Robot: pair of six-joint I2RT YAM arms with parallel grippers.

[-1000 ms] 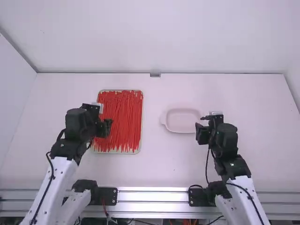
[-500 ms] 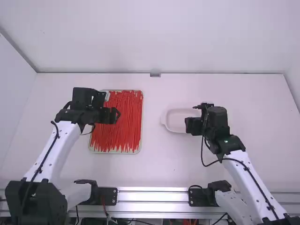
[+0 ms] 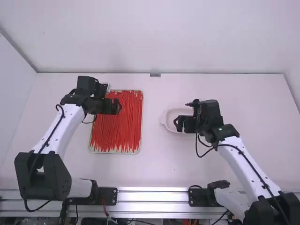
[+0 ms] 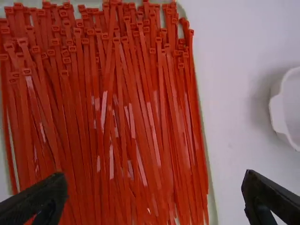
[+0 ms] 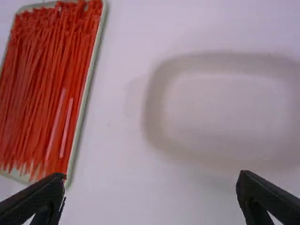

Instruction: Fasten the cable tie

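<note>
A heap of red cable ties (image 3: 123, 123) lies lengthwise in a shallow tray (image 3: 115, 152) left of the desk's (image 3: 243, 98) middle, with their heads toward the far edge. The left end effector (image 3: 114, 107) hangs over the tray's far left part, released, fingers spread wide above the ties. Right of the middle sits a white dish (image 3: 169, 116), with a strip of bare desk between it and the tray. The right end effector (image 3: 181, 124), also released, hangs over the dish's near side.
</note>
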